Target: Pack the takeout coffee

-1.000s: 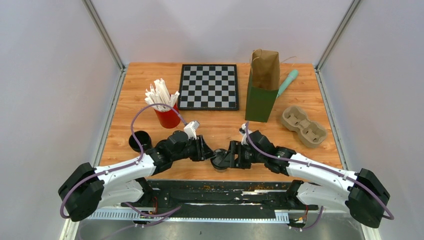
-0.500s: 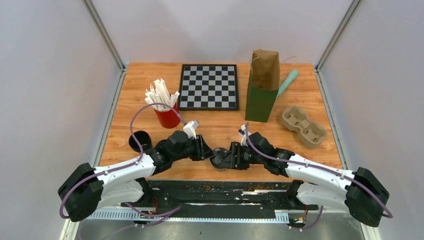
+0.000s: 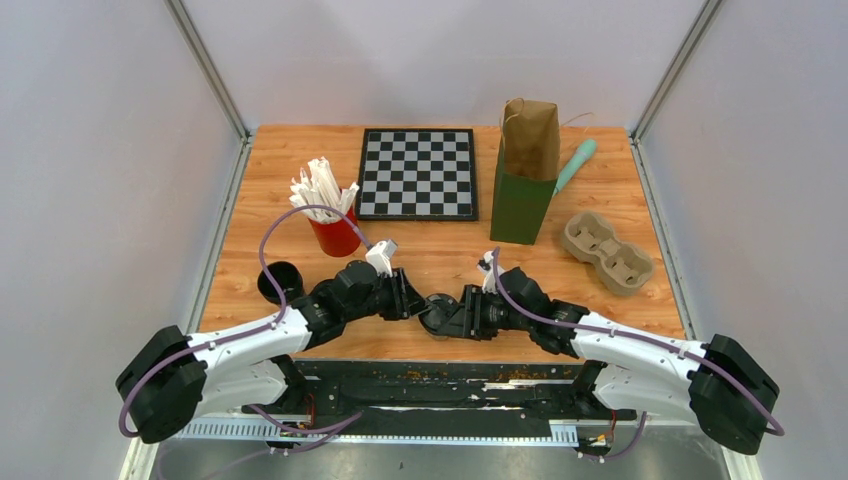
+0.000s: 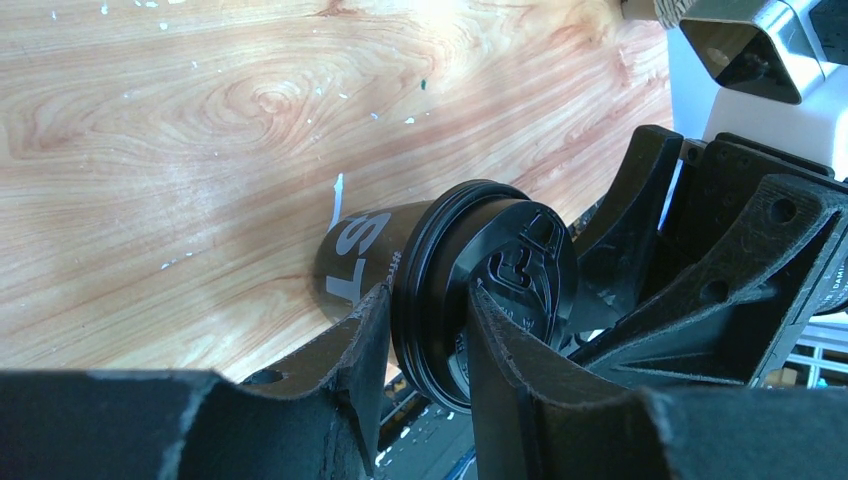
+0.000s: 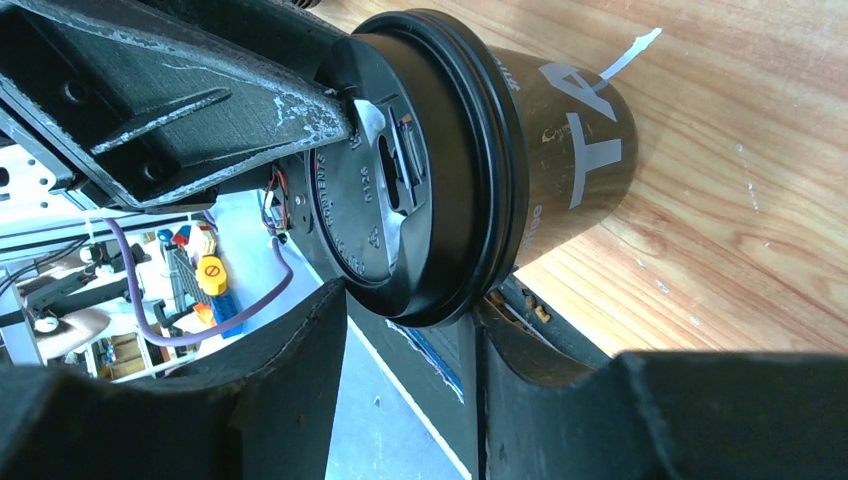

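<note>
A dark coffee cup (image 3: 436,320) with a black lid (image 4: 500,285) and white lettering stands at the table's front edge between both grippers. My left gripper (image 3: 418,305) is shut on the lid's edge, one finger (image 4: 360,330) under the rim and one on the lid's top. My right gripper (image 3: 452,314) is partly closed, and its fingers (image 5: 300,350) straddle the opposite edge of the lid (image 5: 400,180). A second dark cup (image 3: 280,282) stands at the front left. A green-and-brown paper bag (image 3: 524,185) stands upright at the back right.
A red cup of white wrapped straws (image 3: 335,220) stands behind my left arm. A chessboard (image 3: 418,172) lies at the back centre. A cardboard cup carrier (image 3: 607,250) sits at the right, and a teal tool (image 3: 576,164) behind the bag. Metal rails line both table sides.
My right gripper has crept left, closing in around the lidded cup. My left gripper and the cup have hardly moved.
</note>
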Controlling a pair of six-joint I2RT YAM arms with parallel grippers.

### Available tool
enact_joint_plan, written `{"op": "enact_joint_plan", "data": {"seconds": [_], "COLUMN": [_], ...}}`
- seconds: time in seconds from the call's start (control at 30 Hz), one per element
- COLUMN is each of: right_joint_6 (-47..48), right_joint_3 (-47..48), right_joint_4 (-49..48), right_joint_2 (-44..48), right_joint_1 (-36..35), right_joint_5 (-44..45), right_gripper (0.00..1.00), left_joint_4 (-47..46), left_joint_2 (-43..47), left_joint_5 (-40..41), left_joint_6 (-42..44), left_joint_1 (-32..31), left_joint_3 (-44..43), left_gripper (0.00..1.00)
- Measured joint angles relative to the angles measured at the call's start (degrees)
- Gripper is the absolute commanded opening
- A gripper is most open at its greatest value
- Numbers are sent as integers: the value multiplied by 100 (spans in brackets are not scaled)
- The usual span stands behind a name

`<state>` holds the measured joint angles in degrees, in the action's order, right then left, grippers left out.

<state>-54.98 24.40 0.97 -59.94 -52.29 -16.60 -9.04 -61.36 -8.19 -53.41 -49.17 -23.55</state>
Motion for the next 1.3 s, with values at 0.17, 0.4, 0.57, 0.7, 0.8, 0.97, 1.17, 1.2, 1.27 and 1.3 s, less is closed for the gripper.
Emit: {"op": "enact_joint_plan", "data": {"seconds": [0.17,0.4,0.57,0.7,0.8,0.97,1.17,1.2,1.27,1.3], "right_joint_6": [4,15,107,173,173,170,170,173,170,168], "right_joint_3": [-87,-173,-133,-107,-87,11,175,195,214,221], "right_joint_4": [-151,-308,-155,289,468,503,466,466,446,413], "right_joint_2": [0,9,94,361,494,387,133,105,50,15], "right_joint_1": [50,122,157,199,208,214,214,214,214,214], "right_joint_5": [-9,-50,-24,164,302,367,361,365,369,369], "right_gripper": [42,43,57,60,62,66,65,64,62,61], "left_joint_4": [-22,-59,-63,-55,-52,-52,-52,-52,-52,-52], "left_joint_2": [-70,-96,-94,-81,-79,-79,-79,-79,-79,-79], "left_joint_5": [68,118,125,122,122,122,120,120,122,120], "left_joint_6": [17,22,20,20,20,20,20,22,20,20], "left_joint_1": [0,0,0,0,0,-4,-4,-4,-4,-4], "left_joint_3": [-44,-50,-50,-50,-50,-50,-50,-50,-50,-50], "left_gripper": [40,40,40,40,40,40,40,40,40,40]}}
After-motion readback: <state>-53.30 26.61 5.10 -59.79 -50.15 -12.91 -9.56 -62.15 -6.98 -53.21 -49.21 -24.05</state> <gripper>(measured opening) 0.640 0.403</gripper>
